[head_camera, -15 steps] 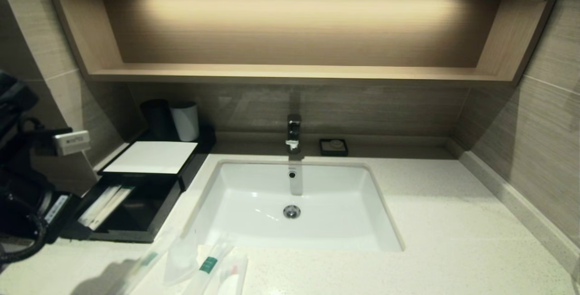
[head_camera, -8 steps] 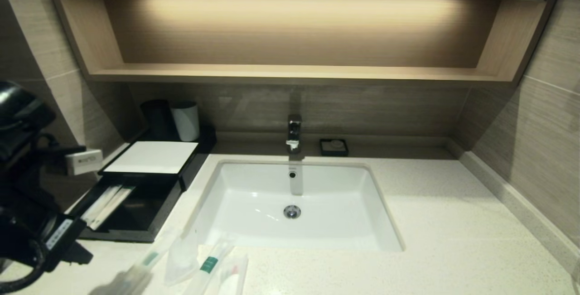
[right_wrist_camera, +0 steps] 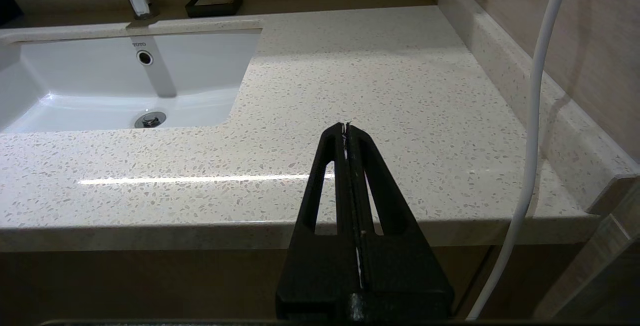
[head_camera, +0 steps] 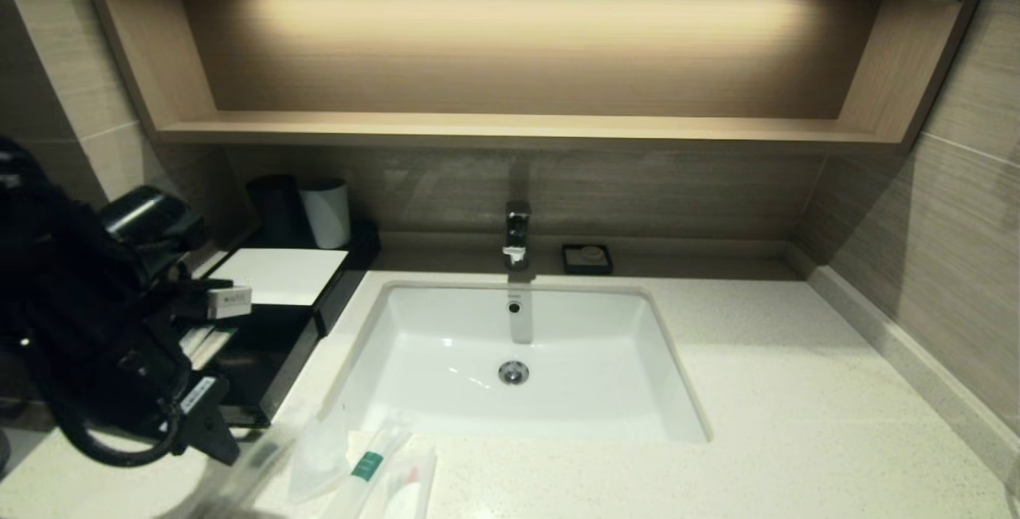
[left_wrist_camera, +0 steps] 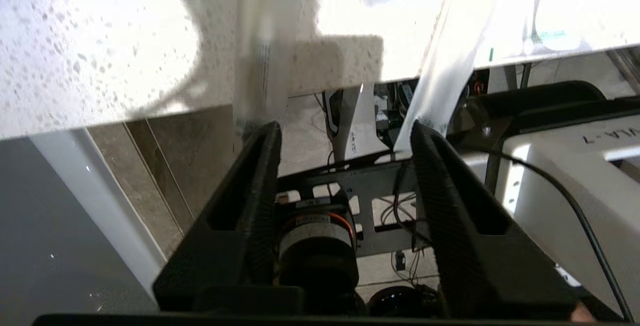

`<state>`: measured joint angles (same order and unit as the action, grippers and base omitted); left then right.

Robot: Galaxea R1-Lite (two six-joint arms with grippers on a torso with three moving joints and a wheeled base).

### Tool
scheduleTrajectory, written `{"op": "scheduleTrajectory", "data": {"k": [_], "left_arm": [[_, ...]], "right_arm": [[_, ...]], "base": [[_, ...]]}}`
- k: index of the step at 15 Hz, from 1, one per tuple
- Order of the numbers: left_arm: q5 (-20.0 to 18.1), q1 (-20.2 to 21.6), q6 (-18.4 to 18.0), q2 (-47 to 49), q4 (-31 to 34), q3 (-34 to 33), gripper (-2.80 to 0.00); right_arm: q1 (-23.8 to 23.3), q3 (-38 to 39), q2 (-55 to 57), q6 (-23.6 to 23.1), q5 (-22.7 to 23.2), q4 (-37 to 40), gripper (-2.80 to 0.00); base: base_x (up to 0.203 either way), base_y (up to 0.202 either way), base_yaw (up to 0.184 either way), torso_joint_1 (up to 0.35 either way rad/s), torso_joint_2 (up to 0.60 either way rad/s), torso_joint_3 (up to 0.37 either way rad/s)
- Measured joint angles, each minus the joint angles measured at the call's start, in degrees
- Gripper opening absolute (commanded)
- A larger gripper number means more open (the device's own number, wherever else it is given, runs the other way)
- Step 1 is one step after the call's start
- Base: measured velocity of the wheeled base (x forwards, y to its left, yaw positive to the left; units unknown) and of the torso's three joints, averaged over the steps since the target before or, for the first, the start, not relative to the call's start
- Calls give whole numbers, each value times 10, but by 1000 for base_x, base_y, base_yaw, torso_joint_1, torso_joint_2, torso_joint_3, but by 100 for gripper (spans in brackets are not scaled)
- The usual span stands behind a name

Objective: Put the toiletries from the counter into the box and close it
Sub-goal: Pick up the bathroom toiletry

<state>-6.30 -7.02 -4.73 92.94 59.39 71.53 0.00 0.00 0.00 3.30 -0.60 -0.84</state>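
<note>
While a second ago my left arm hung back by the wall, it has now swung in over the box (head_camera: 275,276) and down to the counter (head_camera: 797,391) edge, my left gripper (left_wrist_camera: 345,130) spread wide and empty. That puts me at the next pick. Slim packets already lie in the open drawer (head_camera: 255,367); the remaining toiletries (head_camera: 358,463), translucent white with a green band, sit at the near edge before the sink (head_camera: 518,359). My right gripper (right_wrist_camera: 346,126) stays pressed closed, parked.
</note>
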Motion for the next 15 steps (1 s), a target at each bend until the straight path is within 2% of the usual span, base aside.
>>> {"op": "scheduleTrajectory", "data": {"k": [8, 15], "left_arm": [[-2, -12, -4, 94, -99, -2, 0], [-21, -36, -3, 126, -120, -7, 0]], "right_arm": [[0, 0, 0, 0, 0, 0, -280], [0, 0, 0, 0, 0, 0, -280]], "base": [[0, 0, 0, 0, 0, 0], [0, 0, 0, 0, 0, 0]]}}
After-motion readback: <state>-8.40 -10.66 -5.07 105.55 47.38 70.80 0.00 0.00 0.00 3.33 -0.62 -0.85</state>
